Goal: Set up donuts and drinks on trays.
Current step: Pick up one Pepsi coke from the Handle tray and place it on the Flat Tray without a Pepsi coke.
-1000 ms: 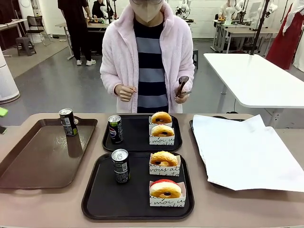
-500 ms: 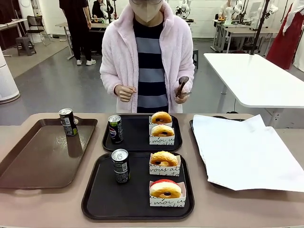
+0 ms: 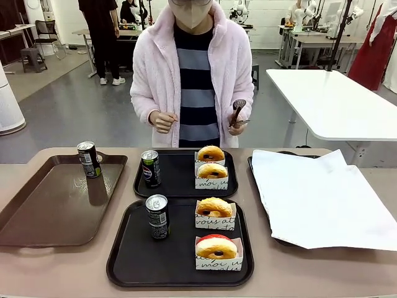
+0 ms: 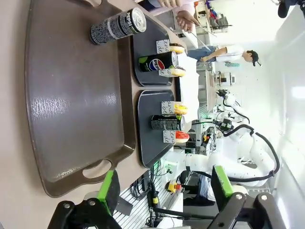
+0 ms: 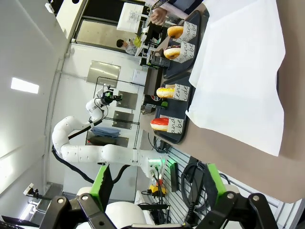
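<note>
Two black trays lie mid-table in the front view. The far tray carries a dark can and two orange-glazed donuts in white sleeves. On the near tray stand a second can, a yellow donut and a red-glazed donut. A third can stands on the brown tray. My left gripper hangs open off the brown tray's end, holding nothing. My right gripper is open beyond the table edge, near the white paper.
A tray lined with white paper fills the right of the table. The person stands at the far side, both hands raised off the table, one holding tongs. A white table stands behind on the right.
</note>
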Controlling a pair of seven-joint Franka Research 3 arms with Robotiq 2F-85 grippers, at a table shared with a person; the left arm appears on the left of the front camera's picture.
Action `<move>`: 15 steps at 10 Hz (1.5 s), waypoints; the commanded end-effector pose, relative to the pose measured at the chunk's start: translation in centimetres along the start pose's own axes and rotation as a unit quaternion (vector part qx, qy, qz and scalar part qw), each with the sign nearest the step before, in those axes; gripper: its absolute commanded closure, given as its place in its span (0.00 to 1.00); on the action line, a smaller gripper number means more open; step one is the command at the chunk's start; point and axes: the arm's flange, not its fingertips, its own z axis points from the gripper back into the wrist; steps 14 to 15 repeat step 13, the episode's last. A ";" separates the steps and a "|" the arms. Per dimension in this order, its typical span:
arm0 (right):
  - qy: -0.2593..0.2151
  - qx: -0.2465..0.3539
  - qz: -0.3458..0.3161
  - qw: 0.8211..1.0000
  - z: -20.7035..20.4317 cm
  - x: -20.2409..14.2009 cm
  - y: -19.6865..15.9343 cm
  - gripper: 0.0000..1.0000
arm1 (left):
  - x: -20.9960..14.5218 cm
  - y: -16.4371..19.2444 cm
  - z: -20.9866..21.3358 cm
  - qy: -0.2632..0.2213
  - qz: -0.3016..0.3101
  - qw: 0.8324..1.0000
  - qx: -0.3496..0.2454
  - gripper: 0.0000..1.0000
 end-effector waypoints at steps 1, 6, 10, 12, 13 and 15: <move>-0.002 0.006 0.008 1.000 0.1 0.0 0.0 0.00 | -0.3 -0.5 0.0 -0.001 -0.007 1.000 -0.003 0.00; -0.002 0.006 0.008 1.000 0.1 0.0 0.0 0.00 | -0.3 -0.5 0.0 -0.001 -0.007 1.000 -0.003 0.00; -0.002 0.006 0.008 1.000 0.1 0.0 0.0 0.00 | -0.3 -0.5 0.0 -0.001 -0.007 1.000 -0.003 0.00; -0.002 0.006 0.008 1.000 0.1 0.0 0.0 0.00 | -0.3 -0.5 0.0 -0.001 -0.007 1.000 -0.003 0.00; -0.002 0.006 0.008 1.000 0.1 0.0 0.0 0.00 | -0.3 -0.5 0.0 -0.001 -0.007 1.000 -0.003 0.00; -0.002 0.006 0.008 1.000 0.1 0.0 0.0 0.00 | -0.3 -0.5 0.0 -0.001 -0.007 1.000 -0.003 0.00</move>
